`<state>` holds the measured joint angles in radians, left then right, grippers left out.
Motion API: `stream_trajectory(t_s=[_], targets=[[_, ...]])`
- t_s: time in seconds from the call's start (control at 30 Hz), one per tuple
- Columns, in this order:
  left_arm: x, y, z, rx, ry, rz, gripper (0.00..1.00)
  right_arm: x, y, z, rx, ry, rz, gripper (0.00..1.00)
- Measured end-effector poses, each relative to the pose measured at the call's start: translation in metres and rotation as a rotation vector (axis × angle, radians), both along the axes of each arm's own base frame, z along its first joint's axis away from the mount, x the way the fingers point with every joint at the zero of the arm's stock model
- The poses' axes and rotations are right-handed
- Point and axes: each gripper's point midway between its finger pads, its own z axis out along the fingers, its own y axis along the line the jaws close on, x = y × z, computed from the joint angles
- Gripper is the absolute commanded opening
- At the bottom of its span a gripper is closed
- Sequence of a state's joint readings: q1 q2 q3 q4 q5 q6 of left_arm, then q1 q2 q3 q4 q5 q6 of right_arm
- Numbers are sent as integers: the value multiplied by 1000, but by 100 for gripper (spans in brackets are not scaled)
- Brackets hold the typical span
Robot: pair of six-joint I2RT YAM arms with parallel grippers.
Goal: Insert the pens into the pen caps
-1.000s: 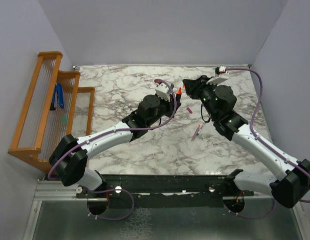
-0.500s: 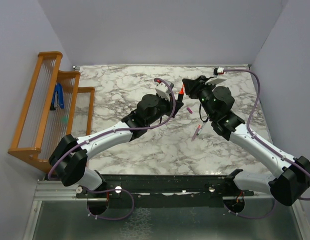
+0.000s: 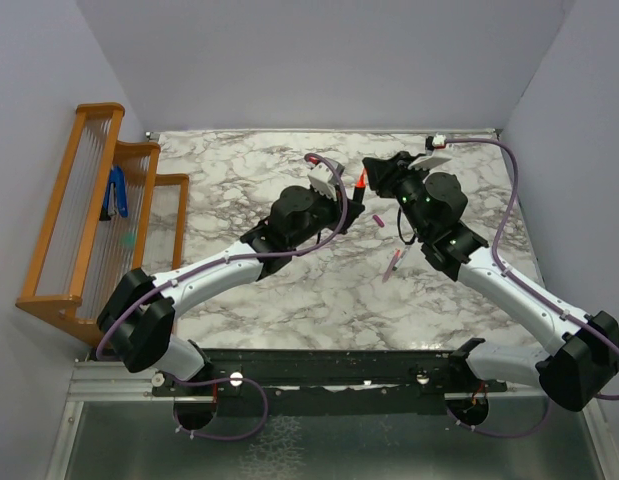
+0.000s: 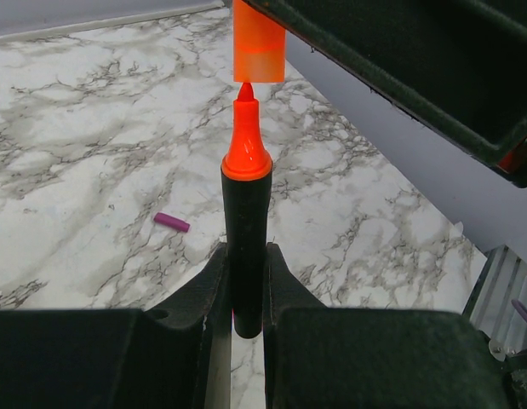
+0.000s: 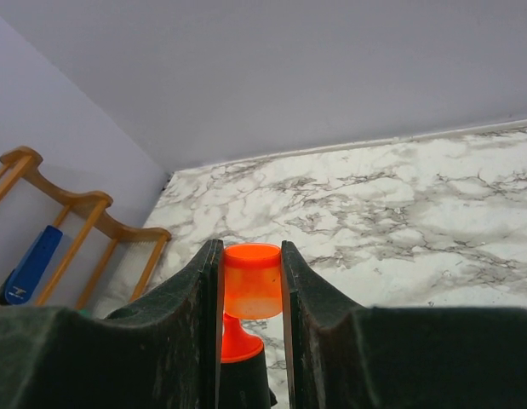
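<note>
Short thick black plastic marker [image 4: 246, 230] w/ orange tip: prob. light, stiff, slick; left gripper [image 4: 244, 285] clamps barrel low. Right gripper [image 5: 250, 277] pinches stubby orange plastic cap [image 5: 252, 294] by sides.

The marker [image 4: 245, 213] is seen as black with a bright orange tip, and the stubby cap [image 4: 259, 51] as matching orange. A small cap [image 4: 171, 222] is coloured magenta. The table [image 4: 76, 128] is patterned as marble (white, veined grey).
</note>
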<state>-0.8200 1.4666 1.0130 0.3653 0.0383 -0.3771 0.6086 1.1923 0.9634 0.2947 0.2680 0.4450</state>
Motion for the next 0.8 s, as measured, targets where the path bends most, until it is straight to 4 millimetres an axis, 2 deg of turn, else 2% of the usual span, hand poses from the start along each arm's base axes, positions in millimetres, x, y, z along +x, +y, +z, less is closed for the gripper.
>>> stream_trajectory(t_s=[0.3, 0.53, 0.8], targets=[[4, 2, -5, 5, 11, -11, 0, -3, 7, 0, 7, 3, 39, 1], [7, 2, -6, 1, 8, -10, 0, -3, 15, -9, -1, 25, 77, 0], [10, 4, -6, 2, 7, -6, 0, -4, 16, -12, -8, 34, 83, 0]])
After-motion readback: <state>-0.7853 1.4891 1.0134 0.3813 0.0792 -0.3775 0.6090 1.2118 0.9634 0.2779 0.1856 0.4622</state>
